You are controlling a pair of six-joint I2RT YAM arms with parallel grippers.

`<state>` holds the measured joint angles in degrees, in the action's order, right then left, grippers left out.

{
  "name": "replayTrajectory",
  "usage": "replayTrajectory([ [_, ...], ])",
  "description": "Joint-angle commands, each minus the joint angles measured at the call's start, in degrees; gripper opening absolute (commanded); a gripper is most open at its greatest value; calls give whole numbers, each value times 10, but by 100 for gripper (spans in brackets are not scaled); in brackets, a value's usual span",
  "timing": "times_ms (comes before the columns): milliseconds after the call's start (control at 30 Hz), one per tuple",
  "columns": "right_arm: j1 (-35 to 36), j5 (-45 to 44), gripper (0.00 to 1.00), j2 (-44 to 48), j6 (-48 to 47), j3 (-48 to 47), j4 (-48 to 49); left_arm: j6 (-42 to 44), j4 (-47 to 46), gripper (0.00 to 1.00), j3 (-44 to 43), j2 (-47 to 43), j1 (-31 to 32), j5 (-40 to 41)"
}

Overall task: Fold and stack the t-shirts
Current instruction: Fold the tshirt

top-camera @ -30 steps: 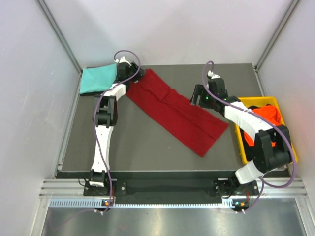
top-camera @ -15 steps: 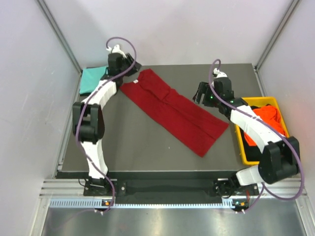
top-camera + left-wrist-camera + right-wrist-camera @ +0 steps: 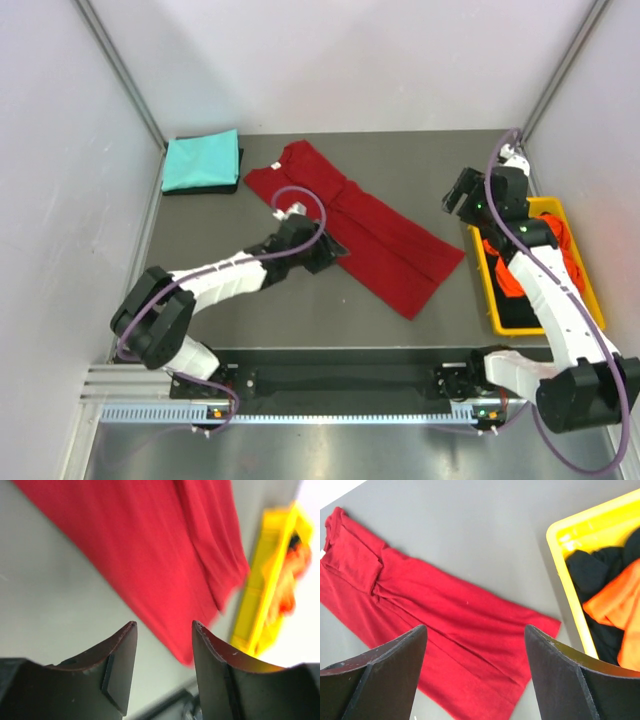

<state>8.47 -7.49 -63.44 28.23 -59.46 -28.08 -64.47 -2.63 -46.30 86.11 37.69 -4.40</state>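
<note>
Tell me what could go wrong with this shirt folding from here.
The left hand is open near the long edge of the folded dark red shirt; pinching one layer could undo the fold. The right hand is off by the yellow bin, so a one-handed fold may skew.

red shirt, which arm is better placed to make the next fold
Left, likely. The left fingers, open, sit right at the near edge of the dark red t-shirt, midway along. The right fingers, also open, hover near the yellow bin, off the cloth.
</note>
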Motion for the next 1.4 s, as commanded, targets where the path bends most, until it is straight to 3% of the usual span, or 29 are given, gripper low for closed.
replayTrajectory([
  [0, -5, -19, 79, 40, 16, -2, -28, -112, -49, 53, 9, -30, 90, 103],
  [167, -8, -10, 79, 74, 23, 15, -23, -182, -73, 53, 2, 32, 176, 146],
  [467, -14, -12, 79, 96, 15, 31, -25, -247, -75, 50, -56, 133, 249, 181],
  [967, -26, -14, 79, 97, 11, 42, -15, -277, -50, 49, -88, 206, 278, 165],
  [1367, -28, -8, 79, 106, 19, 50, -13, -292, -33, 39, -92, 217, 289, 171],
])
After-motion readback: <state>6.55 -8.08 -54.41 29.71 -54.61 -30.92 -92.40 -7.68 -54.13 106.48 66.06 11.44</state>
